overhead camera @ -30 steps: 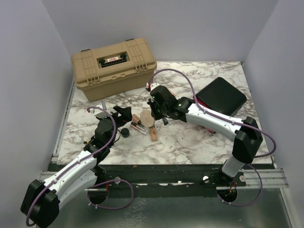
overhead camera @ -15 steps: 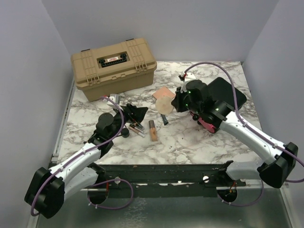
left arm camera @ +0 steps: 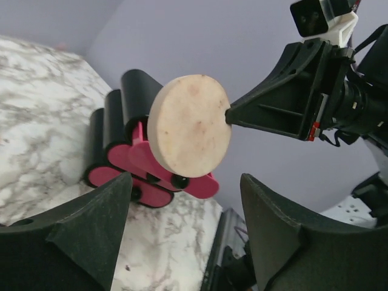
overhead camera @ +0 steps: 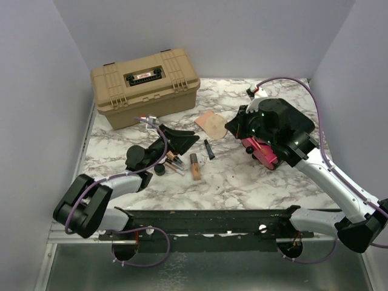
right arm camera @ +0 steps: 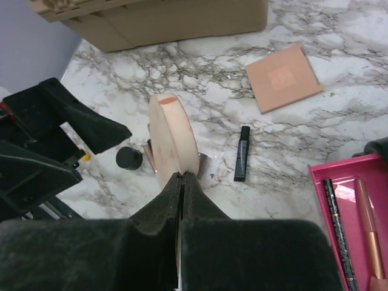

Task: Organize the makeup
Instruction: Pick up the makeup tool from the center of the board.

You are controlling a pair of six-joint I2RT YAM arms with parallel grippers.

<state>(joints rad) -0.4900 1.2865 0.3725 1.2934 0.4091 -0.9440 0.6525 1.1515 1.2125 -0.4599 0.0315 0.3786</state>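
Note:
My right gripper (overhead camera: 229,125) (right arm camera: 182,176) is shut on the rim of the round peach compact (overhead camera: 216,125) (right arm camera: 173,136) (left arm camera: 189,126) and holds it on edge above the table. The flat square copper-pink compact (overhead camera: 205,117) (right arm camera: 283,77) lies just behind it. A slim black tube (overhead camera: 208,148) (right arm camera: 242,153), copper lipstick tubes (overhead camera: 194,166) and a tiny black jar (overhead camera: 159,170) (right arm camera: 128,158) lie on the marble. My left gripper (overhead camera: 185,140) (left arm camera: 185,224) is open and empty, high over the tubes and facing the held compact.
A tan case (overhead camera: 145,85) stands shut at the back left. The black box (overhead camera: 285,121) sits to the right with its pink drawers (overhead camera: 259,153) (right arm camera: 348,182) pulled out; a copper tube (right arm camera: 368,236) and a thin black pencil (right arm camera: 336,218) lie in one.
My right arm has carried the round compact from the table's middle back and to the right, beside the pink drawers. The left gripper has reached rightward over the tubes and narrowed a little.

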